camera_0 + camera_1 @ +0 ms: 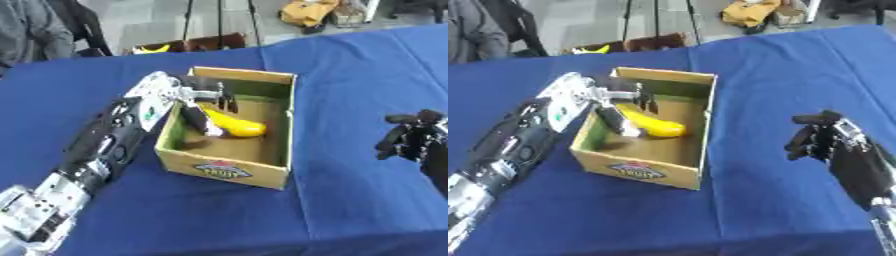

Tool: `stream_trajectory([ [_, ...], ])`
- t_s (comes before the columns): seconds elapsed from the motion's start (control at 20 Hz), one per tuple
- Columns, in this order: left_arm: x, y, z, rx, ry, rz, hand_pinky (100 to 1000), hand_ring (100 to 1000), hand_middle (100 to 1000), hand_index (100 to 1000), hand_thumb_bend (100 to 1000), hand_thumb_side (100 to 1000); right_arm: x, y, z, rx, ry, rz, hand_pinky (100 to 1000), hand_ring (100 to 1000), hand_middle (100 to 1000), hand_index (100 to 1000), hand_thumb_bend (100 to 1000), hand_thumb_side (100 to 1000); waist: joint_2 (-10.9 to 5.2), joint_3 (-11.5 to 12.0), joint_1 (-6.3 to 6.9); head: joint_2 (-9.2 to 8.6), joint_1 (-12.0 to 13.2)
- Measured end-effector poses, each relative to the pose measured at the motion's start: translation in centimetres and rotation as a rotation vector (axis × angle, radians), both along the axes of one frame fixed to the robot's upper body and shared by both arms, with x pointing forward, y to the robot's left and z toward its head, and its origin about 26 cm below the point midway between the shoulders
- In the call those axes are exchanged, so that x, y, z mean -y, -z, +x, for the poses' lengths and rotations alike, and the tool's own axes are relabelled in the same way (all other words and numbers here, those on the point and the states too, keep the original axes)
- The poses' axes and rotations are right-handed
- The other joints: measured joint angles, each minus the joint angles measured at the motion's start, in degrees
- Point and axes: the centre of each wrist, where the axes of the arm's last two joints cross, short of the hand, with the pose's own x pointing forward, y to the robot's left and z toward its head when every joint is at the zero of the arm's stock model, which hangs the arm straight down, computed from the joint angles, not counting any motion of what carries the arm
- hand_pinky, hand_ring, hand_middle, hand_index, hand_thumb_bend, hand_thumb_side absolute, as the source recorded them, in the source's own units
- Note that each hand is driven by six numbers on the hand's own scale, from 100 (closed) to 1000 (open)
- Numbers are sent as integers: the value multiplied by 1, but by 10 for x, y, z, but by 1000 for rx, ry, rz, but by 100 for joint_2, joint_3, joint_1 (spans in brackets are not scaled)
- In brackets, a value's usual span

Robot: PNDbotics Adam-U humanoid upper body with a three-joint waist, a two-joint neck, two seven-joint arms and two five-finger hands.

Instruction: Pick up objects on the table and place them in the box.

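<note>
- Table [219, 220] under a blue cloth, running askew; cloth shows a few creases near the front edge.
- Behind the far edge: grey floor, thin dark legs of a stand [219, 20], a yellow-brown bag [308, 11] on the floor, and a low brown item with something yellow in it, too small to make out.
- Box [229, 170]: open cardboard, near mid-table, printed logo on the front wall, greenish inner walls, brown floor.
- Banana [234, 125] lies on the box floor, toward the far half, running roughly left-far to right-near. Nothing else can be made out inside.
- Left arm comes in from the lower left, forearm along the box's left wall, wrist over the far-left corner.
- Left hand [203, 100] is inside the box, above and at the banana's far end. Fingers reach right over the banana, spread, the upper ones' tips bent down; one dark finger runs alongside the banana's left side. Can't tell if it touches the fruit; no curl round it visible.
- Right hand [820, 137] is off to the right, above the cloth, well apart from the box. Fingers curled inward, holding nothing.
</note>
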Motion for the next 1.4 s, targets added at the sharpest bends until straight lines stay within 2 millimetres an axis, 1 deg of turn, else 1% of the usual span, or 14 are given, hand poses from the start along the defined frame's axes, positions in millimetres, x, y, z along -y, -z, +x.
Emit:
stream_trajectory([
  [0.05, 0, -6, -1, 17, 0, -11, 744, 723, 737, 806, 1000, 883, 0, 0, 0, 0, 1, 0, 580, 608, 522, 787, 100, 917, 0, 26, -4, 0, -13],
  [0.1, -1, -12, -1, 36, 2, -27, 738, 715, 733, 805, 960, 874, 1, 0, 0, -1, 3, 1, 580, 608, 522, 787, 100, 917, -1, 63, -14, 0, -32],
  [0.2, -7, -22, -5, 69, -3, -69, 738, 715, 733, 805, 960, 874, 2, 2, -1, -5, 12, 2, 580, 608, 522, 787, 100, 917, -2, 132, -47, 0, -67],
  [0.25, -11, -26, -7, 83, -5, -87, 724, 692, 754, 844, 960, 874, 3, 3, -1, -6, 13, 3, 580, 608, 522, 786, 100, 932, -4, 138, -63, 0, -77],
  [0.3, -12, -31, -9, 97, -1, -103, 710, 671, 699, 787, 615, 870, 3, 3, -1, -7, 17, 3, 580, 608, 522, 786, 100, 912, -9, 159, -73, 0, -95],
  [0.35, -13, -35, -12, 113, 6, -124, 697, 655, 685, 774, 526, 853, 5, 5, -2, -10, 26, 5, 580, 608, 522, 786, 100, 909, -22, 242, -79, 0, -125],
  [0.4, -16, -37, -15, 122, 4, -147, 695, 653, 683, 773, 506, 855, 7, 7, -3, -16, 38, 7, 580, 608, 522, 786, 100, 907, -41, 375, -91, 0, -167],
  [0.45, -23, -37, -19, 128, -4, -172, 689, 647, 678, 771, 448, 864, 9, 8, -4, -18, 49, 9, 580, 608, 522, 786, 100, 905, -57, 506, -117, 0, -209],
  [0.6, -51, -34, -34, 142, -50, -243, 675, 635, 668, 766, 353, 864, 15, 9, -5, -15, 85, 18, 580, 608, 522, 786, 100, 899, -62, 750, -192, 0, -323],
  [0.65, -61, -33, -39, 148, -69, -267, 667, 627, 661, 761, 282, 874, 16, 9, -5, -12, 95, 21, 580, 608, 523, 786, 100, 894, -60, 807, -177, 0, -360],
  [0.9, -109, -34, -71, 212, -197, -406, 660, 622, 658, 762, 212, 902, 22, 8, -5, 0, 132, 31, 581, 608, 522, 786, 100, 883, -13, 974, -189, 0, -515],
  [1.15, -150, -22, -103, 254, -381, -573, 657, 619, 658, 763, 149, 923, 22, 8, -5, 2, 137, 33, 581, 608, 522, 786, 100, 880, -11, 929, -196, 0, -482],
  [1.25, -161, -14, -117, 257, -447, -627, 656, 617, 658, 764, 141, 927, 22, 7, -5, 2, 137, 33, 581, 608, 522, 786, 100, 879, -15, 905, -198, 0, -442],
  [1.4, -167, -4, -135, 252, -514, -690, 650, 612, 654, 765, 124, 937, 22, 7, -4, 3, 134, 32, 581, 608, 522, 786, 100, 880, -26, 868, -198, 0, -404],
])
